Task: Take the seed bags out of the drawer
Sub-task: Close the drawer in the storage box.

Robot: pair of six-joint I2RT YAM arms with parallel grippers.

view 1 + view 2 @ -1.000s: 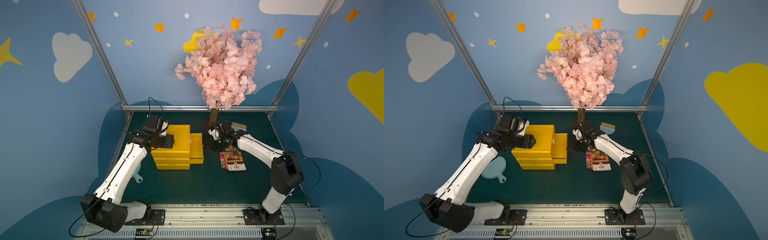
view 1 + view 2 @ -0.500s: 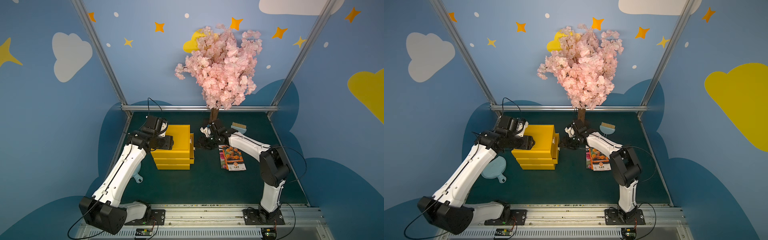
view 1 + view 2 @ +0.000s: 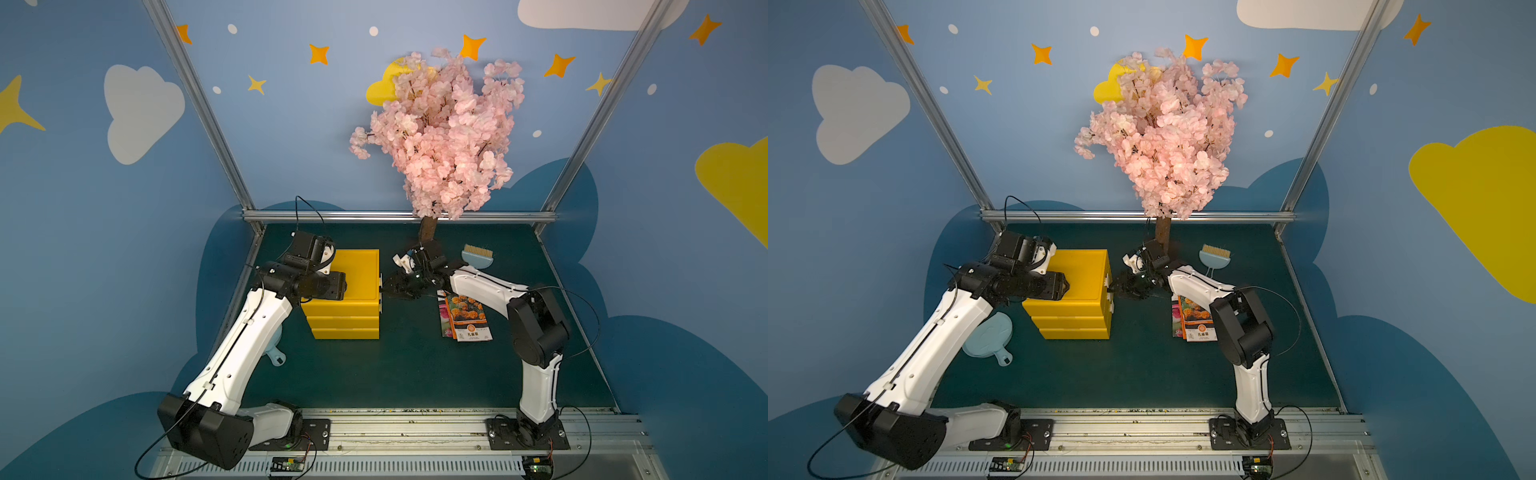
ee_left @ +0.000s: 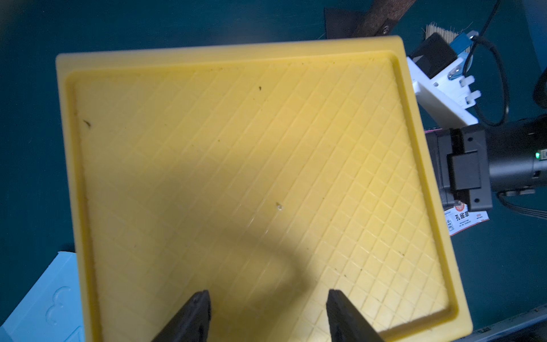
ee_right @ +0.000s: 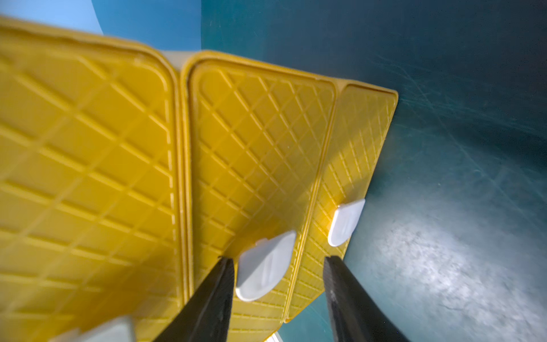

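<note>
The seed bags (image 3: 467,318) lay out on the green surface (image 3: 395,374), one overlapping the other, between the yellow cube (image 4: 236,163) and the right edge. The orange marigold packet sat on top and a pink-flowered one showed from under it. Both were clear of the arms, which suggested the removal itself was done.

The drawer (image 5: 88,177), the middle of three, sat flush with the other two in both top views, so nothing could be seen inside it.

The right gripper (image 5: 278,260) was at the drawer fronts with its jaws apart and nothing held. The white handle tab (image 5: 266,266) of the middle drawer showed between its fingers. Whether a finger touched the plastic could not be told. It probably stood there because that is the only side from which the drawers can be pushed or pulled.

The left gripper (image 4: 266,293) hung over the cube's patterned top, jaws spread and empty. It was likely placed to steady the light cube against sliding.

The brush (image 3: 478,255) lay near the far edge.
</note>
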